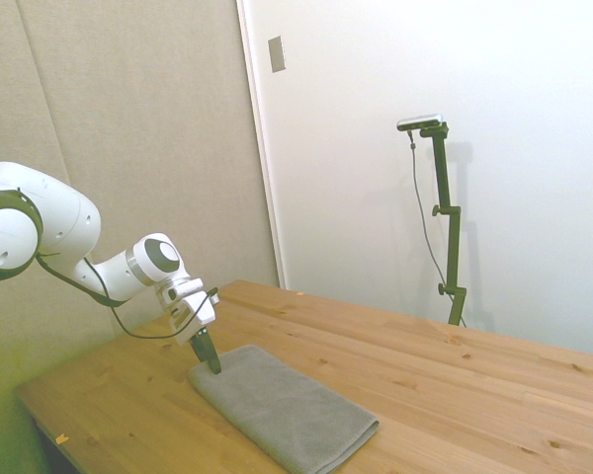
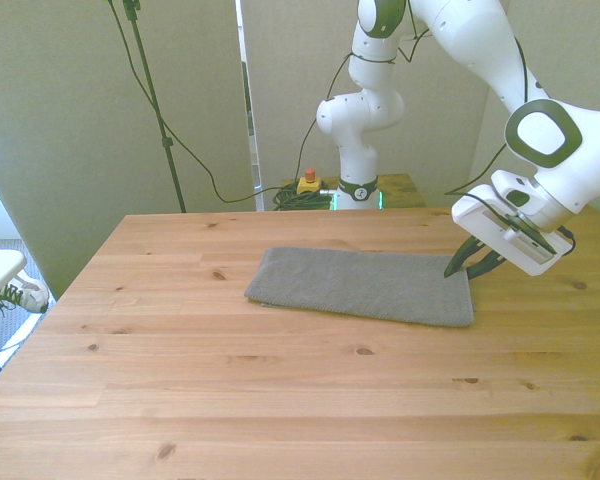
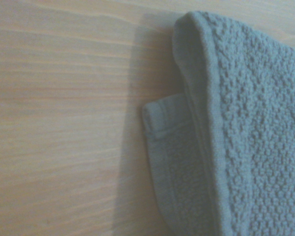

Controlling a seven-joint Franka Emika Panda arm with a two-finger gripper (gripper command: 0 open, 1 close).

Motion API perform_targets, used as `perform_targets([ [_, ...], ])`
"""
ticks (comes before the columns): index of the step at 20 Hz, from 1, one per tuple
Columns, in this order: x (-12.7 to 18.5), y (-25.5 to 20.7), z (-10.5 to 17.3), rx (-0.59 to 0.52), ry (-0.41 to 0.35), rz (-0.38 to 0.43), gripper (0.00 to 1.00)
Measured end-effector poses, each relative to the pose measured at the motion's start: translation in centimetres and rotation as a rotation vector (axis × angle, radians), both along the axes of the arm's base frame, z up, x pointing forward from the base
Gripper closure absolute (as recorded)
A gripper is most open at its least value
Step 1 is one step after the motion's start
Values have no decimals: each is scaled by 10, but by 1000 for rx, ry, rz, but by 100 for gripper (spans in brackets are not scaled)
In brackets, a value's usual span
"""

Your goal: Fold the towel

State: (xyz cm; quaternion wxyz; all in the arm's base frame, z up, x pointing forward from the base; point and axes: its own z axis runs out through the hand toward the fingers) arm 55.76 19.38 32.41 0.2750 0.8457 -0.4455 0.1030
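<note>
1. There is one towel (image 2: 365,285), plain grey terry cloth, lying flat as a long folded rectangle on the wooden worktop (image 2: 280,390). In the front view it sits below the frame's centre and runs toward the right; in the side view it lies in the lower middle of the frame (image 1: 282,410).
2. There is one white arm, carrying one gripper (image 2: 468,264). In the front view it comes down at the right of the frame onto the towel's right-hand end; in the side view it meets the towel's far left corner (image 1: 210,358).
3. The fingers (image 2: 458,262) are drawn nearly together at the edge of the towel. Whether cloth is pinched between them cannot be told from either view.
4. The wrist view shows one rounded towel corner (image 3: 246,123) with at least two layers: a coarse upper layer and a hemmed lower layer sticking out from beneath it (image 3: 164,123), both resting on the wood.
5. The worktop is made of pale knotty planks, and the towel is the only loose thing lying on it.
6. The room has beige padded wall panels (image 1: 128,128) and a white wall with a small grey plate (image 1: 277,53) in the upper left of the side view.
7. In the front view, one red button on a yellow box (image 2: 307,181) sits behind the worktop beside the robot's base, and one shoe (image 2: 20,293) lies at the left edge of the frame.
</note>
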Motion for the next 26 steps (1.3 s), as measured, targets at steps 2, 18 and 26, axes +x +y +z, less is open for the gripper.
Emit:
perform_targets([
  [2, -6, 0, 7, 21, -8, 22, 100],
  [18, -54, -132, 160, 219, -170, -65, 100],
  [26, -76, -229, 187, 280, -225, -155, 100],
])
